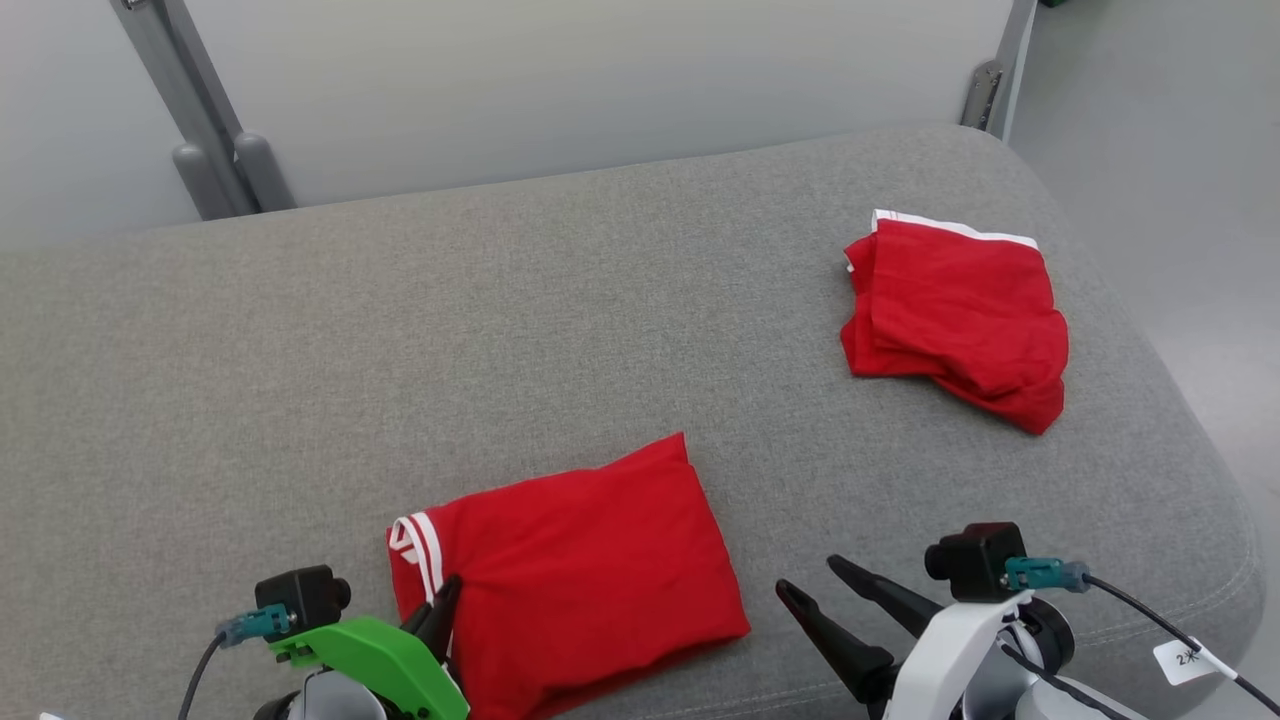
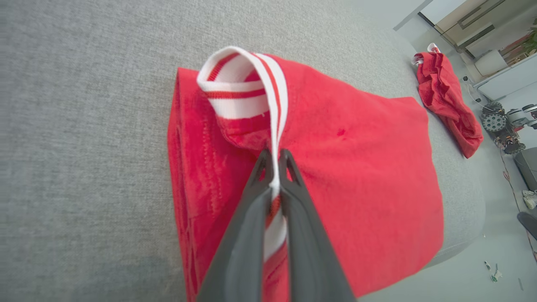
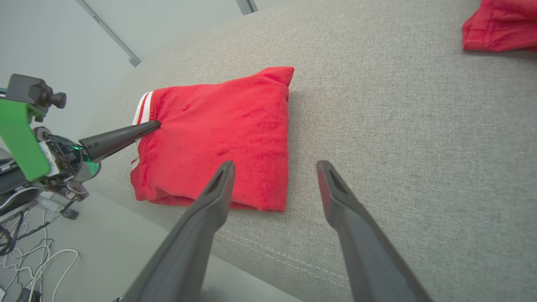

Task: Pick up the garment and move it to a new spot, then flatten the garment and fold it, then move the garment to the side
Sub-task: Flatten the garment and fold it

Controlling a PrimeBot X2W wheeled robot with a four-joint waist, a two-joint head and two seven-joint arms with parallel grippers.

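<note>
Left gripper (image 2: 275,156), your 7 o'clock: clamped on garment (image 1: 580,560). Right gripper (image 1: 810,576), 5 o'clock: wide. Cloth (image 1: 955,310), 2 o'clock.

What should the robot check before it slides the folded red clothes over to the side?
1. The garment lies folded and flat: ok.
2. The left gripper has its jaws shut on the striped trim: ok.
3. The right gripper has its jaws open, beside the cloth: ok.
4. Bare cushion to slide onto: ok.
5. The other red garment lies well apart: ok.
6. A grip at one spot keeps the fold together: cannot tell.
</note>
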